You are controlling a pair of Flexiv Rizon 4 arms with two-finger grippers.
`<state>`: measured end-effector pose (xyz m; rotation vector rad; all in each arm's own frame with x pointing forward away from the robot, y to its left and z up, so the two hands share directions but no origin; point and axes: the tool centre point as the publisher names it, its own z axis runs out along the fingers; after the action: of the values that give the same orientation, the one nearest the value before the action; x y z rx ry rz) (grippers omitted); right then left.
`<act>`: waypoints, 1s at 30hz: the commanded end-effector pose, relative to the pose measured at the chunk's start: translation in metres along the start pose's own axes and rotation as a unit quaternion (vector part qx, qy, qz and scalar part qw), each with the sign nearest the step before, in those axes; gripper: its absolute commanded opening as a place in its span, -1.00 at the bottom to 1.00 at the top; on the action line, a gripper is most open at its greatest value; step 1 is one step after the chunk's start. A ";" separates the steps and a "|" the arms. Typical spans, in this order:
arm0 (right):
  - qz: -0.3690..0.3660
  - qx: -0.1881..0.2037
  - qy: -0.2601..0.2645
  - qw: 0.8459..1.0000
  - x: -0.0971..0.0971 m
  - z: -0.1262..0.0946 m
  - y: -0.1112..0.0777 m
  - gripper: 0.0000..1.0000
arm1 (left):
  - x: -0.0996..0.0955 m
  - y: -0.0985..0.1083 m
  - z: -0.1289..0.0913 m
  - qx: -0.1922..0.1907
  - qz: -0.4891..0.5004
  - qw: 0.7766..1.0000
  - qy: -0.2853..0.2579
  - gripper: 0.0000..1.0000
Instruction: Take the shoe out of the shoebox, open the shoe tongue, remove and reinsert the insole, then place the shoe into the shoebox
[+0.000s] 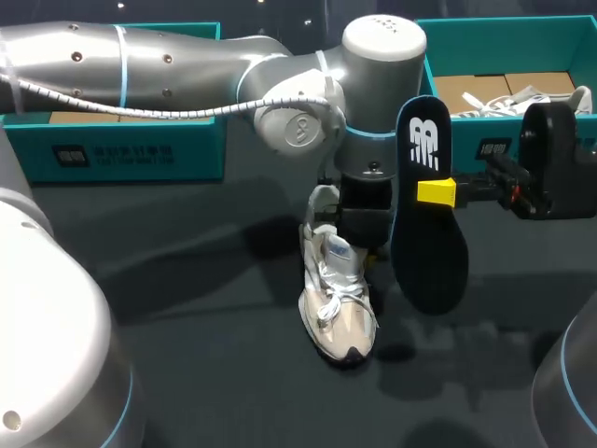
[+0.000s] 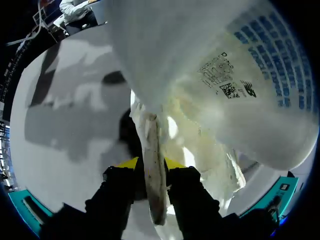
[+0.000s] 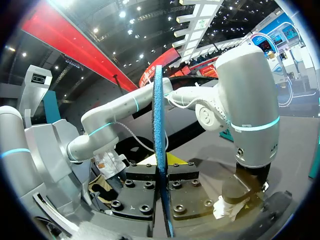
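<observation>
shoe (image 1: 338, 308) heel: behind left pincer (image 2: 151, 165) | right shoebox (image 1: 508, 30): cut by edge

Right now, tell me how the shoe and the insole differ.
The shoe is pale cream and white; the insole is dark with a white logo. The shoe rests on the table; the insole hangs clear of it, upright. The left tool is at the shoe, the right tool pinches the insole. Only the insole is gripped.
</observation>
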<state>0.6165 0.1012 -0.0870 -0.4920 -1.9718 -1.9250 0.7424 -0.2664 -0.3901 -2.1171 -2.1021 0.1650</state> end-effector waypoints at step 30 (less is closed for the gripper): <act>0.000 0.000 -0.002 1.000 0.001 0.001 -0.001 -1.00 | 0.022 0.019 -0.113 -0.142 0.016 0.945 -0.293 1.00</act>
<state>0.6166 0.1013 -0.0870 -0.4918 -1.9717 -1.9253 0.7814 -0.2544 -0.2826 -2.4263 -2.4897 0.4388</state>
